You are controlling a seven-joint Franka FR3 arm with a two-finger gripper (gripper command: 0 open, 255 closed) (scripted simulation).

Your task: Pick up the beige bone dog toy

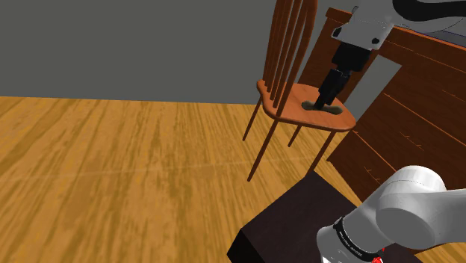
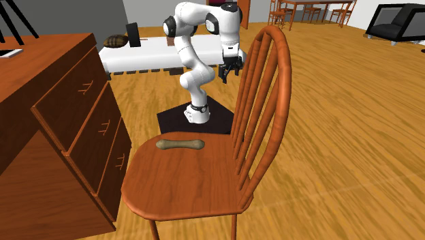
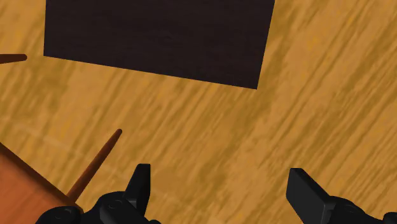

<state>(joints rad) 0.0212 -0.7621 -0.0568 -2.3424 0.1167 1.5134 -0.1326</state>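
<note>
Claw [image 3: 219, 184] fingers apart, pointing down beside chair [image 2: 191, 184], bone toy [image 2: 180, 144] on seat

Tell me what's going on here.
A white robot arm with an open black hand is after the beige bone-shaped dog toy, which lies on the seat of a reddish-brown wooden spindle-back chair. The hand hangs beside the chair, empty and clear of the toy. Nothing is grasped yet.

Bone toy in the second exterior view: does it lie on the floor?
No, the bone toy lies flat on the chair seat.
</note>
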